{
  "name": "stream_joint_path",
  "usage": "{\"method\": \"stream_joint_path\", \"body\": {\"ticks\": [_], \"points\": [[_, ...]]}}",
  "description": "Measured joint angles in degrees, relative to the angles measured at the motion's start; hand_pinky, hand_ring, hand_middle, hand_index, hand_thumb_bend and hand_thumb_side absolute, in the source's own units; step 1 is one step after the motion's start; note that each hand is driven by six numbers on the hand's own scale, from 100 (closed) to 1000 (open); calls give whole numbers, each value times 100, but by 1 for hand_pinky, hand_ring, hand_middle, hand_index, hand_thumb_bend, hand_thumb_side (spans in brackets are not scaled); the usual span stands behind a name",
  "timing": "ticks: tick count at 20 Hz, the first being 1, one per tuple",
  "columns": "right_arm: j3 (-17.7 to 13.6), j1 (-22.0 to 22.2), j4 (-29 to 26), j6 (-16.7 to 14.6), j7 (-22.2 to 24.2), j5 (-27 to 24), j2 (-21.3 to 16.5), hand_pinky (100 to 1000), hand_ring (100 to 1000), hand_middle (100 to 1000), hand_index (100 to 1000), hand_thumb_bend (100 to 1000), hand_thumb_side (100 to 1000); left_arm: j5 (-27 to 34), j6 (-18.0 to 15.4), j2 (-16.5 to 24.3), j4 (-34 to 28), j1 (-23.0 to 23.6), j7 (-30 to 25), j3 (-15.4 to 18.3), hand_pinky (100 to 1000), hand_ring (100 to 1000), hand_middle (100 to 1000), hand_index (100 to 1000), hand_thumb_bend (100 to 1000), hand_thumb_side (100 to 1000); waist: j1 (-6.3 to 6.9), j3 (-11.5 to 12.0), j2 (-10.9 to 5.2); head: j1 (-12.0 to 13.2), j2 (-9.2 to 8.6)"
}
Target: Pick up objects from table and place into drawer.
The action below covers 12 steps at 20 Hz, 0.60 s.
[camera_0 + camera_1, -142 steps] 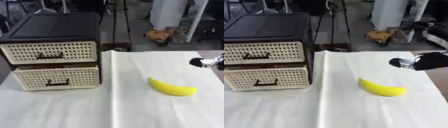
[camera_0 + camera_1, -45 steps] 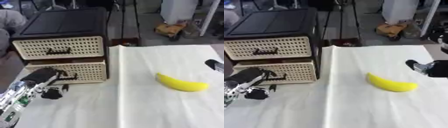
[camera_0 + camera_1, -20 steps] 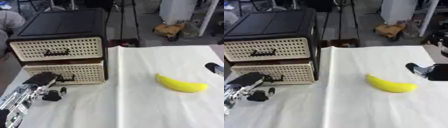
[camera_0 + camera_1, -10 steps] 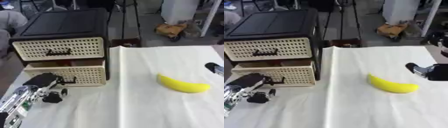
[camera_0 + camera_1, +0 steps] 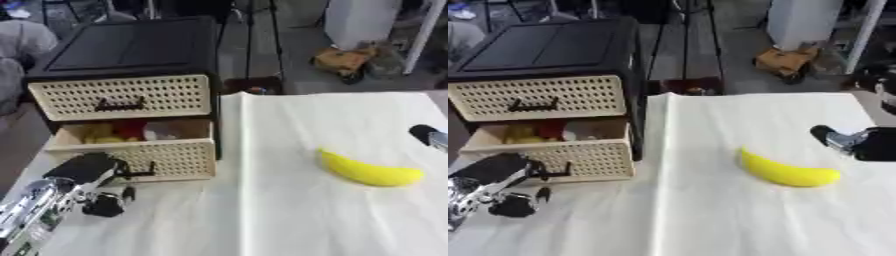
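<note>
The banana (image 5: pixel 787 173) lay on the bench (image 5: pixel 710 220), well below and apart from the right hand (image 5: pixel 852 141), whose finger state was unclear; the left hand (image 5: pixel 87 181) clasped the lower drawer's handle (image 5: pixel 140 173).

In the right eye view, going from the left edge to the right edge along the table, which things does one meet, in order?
left hand → pulled-out lower drawer → banana → right hand
</note>
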Motion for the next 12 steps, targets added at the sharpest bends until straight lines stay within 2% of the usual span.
{"method": "stream_joint_path", "body": {"ticks": [12], "points": [[-13, 17, 0, 4, 4, 0, 0, 864, 948, 869, 894, 445, 885, -32, 47, 245, -711, 235, -283, -80, 100, 100, 100, 724, 116, 408, -20, 17, -36, -23, 0]]}}
